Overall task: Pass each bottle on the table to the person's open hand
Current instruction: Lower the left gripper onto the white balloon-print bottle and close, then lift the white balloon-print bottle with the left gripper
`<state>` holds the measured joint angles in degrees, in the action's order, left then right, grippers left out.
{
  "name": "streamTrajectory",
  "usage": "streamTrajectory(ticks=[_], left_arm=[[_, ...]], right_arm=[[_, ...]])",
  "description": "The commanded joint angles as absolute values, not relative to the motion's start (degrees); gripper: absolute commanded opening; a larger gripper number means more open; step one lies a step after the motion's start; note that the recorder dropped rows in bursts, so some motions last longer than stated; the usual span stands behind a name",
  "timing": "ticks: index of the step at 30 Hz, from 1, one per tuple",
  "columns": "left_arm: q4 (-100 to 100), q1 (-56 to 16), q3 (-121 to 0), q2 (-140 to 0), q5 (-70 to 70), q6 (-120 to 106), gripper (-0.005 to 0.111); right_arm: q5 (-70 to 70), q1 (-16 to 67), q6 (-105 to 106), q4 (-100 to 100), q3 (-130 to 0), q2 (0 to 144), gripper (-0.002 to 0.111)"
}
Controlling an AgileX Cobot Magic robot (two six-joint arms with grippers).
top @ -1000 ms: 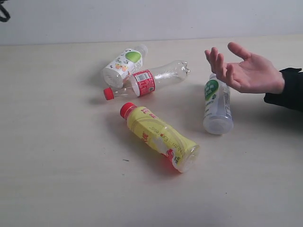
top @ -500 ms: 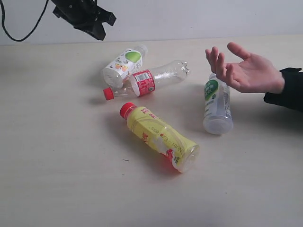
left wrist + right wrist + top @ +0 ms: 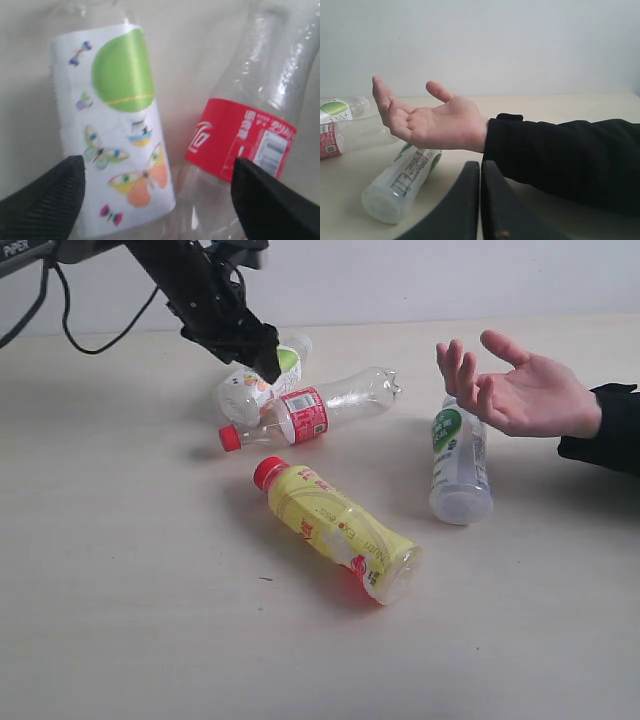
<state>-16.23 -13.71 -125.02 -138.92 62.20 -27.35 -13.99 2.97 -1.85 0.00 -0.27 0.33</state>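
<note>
Since one second before, the left gripper (image 3: 156, 162) had come in from the far left side and dropped low over the white butterfly bottle (image 3: 258, 380). Its jaws had also spread wide apart. One black finger (image 3: 45, 200) was beside the butterfly bottle. The other finger was over the clear bottle with the red label (image 3: 320, 408). It held nothing, and I could not tell if it touched either bottle.

The butterfly bottle lay on its side at the back of the table (image 3: 130, 590). It was touching the clear bottle, which lay just in front of it with its red cap (image 3: 230, 437) pointing left. The yellow bottle (image 3: 335, 525) lay nearer the front, apart from those two. The second white bottle (image 3: 458, 465) lay to the right, partly under the person's open hand (image 3: 520, 390). The hand was held palm up above the table. None of the bottles or the hand had moved.

The right gripper (image 3: 480, 200) had its jaws pressed together with nothing between them. It sat low, near the person's black sleeve (image 3: 560, 155).

There were four bottles: one yellow, one clear and two white with green marks. Two of them had red caps. There was one hand, and there were two grippers.
</note>
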Motion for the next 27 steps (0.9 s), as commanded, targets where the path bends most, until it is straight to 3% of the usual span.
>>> streamTrajectory(ticks=[1,27], left_arm=[[-13.55,-16.53,-125.42,-139.45,56.67,-27.07,0.077],[-6.45,-16.5,-125.42,-143.24,48.97,-18.99,0.077]], right_arm=[[-13.7,2.66,-1.53,0.0,0.0,0.0,0.002],[-13.7,2.66,-1.55,0.0,0.0,0.0,0.002]])
